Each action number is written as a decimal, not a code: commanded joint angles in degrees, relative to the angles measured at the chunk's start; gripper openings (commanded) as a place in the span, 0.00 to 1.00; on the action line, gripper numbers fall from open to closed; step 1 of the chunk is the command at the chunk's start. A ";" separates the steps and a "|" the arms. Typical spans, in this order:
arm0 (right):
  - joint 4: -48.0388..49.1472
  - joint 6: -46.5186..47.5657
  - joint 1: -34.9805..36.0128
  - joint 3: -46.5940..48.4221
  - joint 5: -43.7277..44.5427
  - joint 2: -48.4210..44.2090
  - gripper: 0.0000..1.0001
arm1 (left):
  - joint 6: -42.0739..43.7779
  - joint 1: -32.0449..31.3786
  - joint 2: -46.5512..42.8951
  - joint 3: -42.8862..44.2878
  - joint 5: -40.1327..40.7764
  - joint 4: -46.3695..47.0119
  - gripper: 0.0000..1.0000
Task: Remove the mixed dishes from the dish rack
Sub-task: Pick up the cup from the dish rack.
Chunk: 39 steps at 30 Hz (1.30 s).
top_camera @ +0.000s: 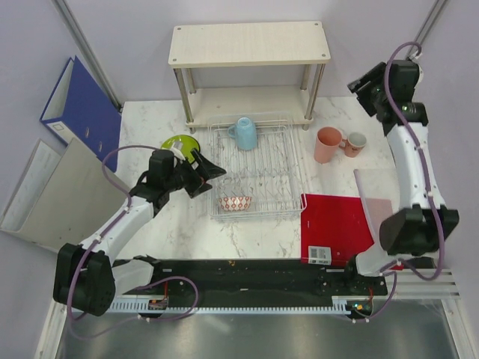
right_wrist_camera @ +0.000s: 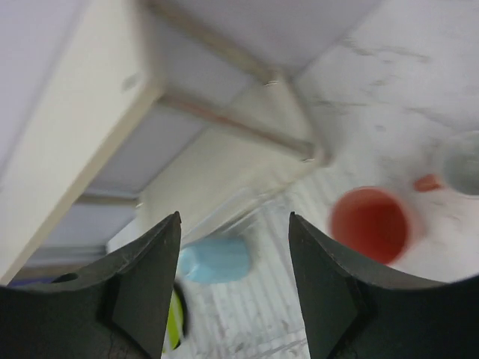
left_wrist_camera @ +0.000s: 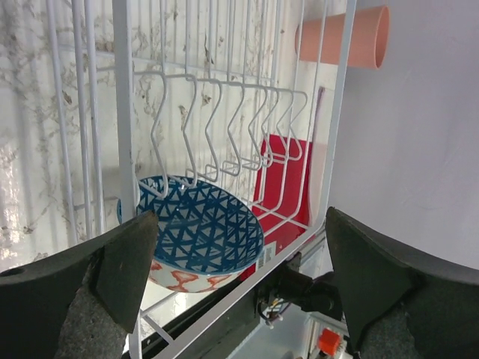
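With left end effector (left_wrist_camera: 241, 218) wide open, empty: clear dish rack (left_wrist_camera: 123, 112) wall, straddle small bowl (left_wrist_camera: 196, 228) rim, close gently, lift straight; move right end effector (right_wrist_camera: 234, 218), parted, empty

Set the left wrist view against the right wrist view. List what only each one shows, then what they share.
Left wrist only: the patterned bowl and the red mat. Right wrist only: the wooden shelf, the light blue cup, a sliver of lime-green plate, a blurred mug. Both: the tall pink cup, the marble table, and the dish rack, sharp in the first, a faint blur in the second.
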State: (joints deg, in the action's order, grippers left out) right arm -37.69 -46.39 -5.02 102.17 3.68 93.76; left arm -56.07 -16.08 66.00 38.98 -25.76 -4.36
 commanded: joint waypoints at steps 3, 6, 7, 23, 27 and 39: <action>39.50 1.47 15.28 -29.06 -11.24 -21.22 0.68 | 11.50 -3.08 2.63 12.68 14.47 -6.52 0.99; 46.82 5.25 20.91 -39.81 -11.77 -28.61 0.68 | 14.84 -4.14 7.55 19.89 16.61 -7.94 0.99; 47.53 6.48 23.45 -41.68 -11.77 -30.89 0.68 | 15.64 -4.57 9.05 21.47 17.31 -7.94 0.99; 47.98 14.40 33.67 -61.56 -5.97 -41.81 0.68 | 18.37 -14.25 50.09 65.06 39.37 -18.84 1.00; 47.28 15.54 33.49 -63.23 -4.48 -44.09 0.69 | 17.93 -14.95 56.16 71.22 43.32 -21.12 0.99; 46.83 15.10 33.58 -64.46 -4.82 -44.19 0.69 | 18.72 -15.04 63.99 79.48 48.17 -24.73 1.00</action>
State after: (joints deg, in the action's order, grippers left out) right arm 6.87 -31.46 28.29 38.13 -1.41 49.80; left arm -38.94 -31.16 126.82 113.03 19.29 -27.83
